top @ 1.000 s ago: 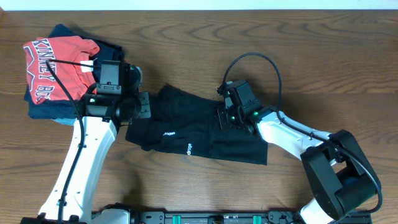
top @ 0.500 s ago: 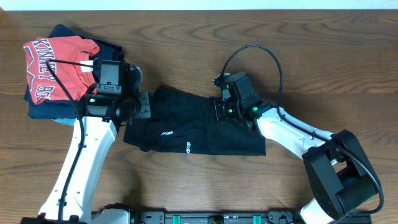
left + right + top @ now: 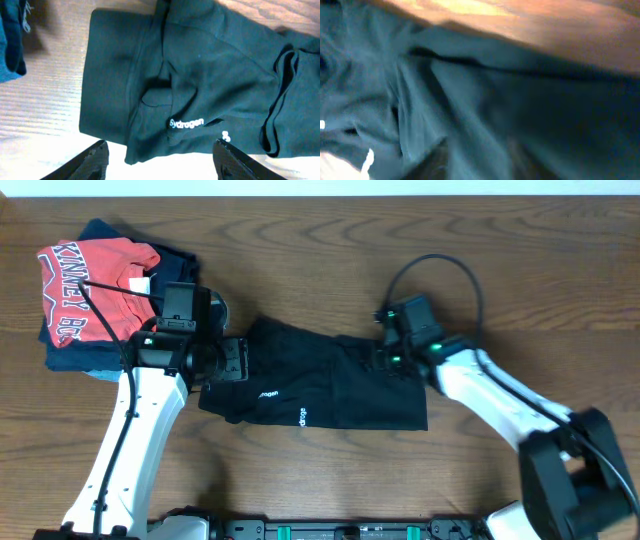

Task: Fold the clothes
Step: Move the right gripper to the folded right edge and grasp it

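The wooden table [image 3: 320, 240] carries everything, and nothing of the room shows besides a pale strip along its far edge. The black garment [image 3: 320, 385] lies in the middle of the table as a rough, wrinkled rectangle, already doubled over but not neat. Its outline is the same as half a second ago. A pile with the red T-shirt [image 3: 85, 280] on top sits at the far left, apart from it.

The right gripper [image 3: 385, 362] has moved to the right, from the middle of the cloth toward its upper right edge. Probably one fold is finished there. Its wrist view is blurred, so the jaws cannot be judged. The left gripper [image 3: 161, 160] hovers over the left end, jaws spread wide and holding nothing, near the small white logo [image 3: 186, 123].
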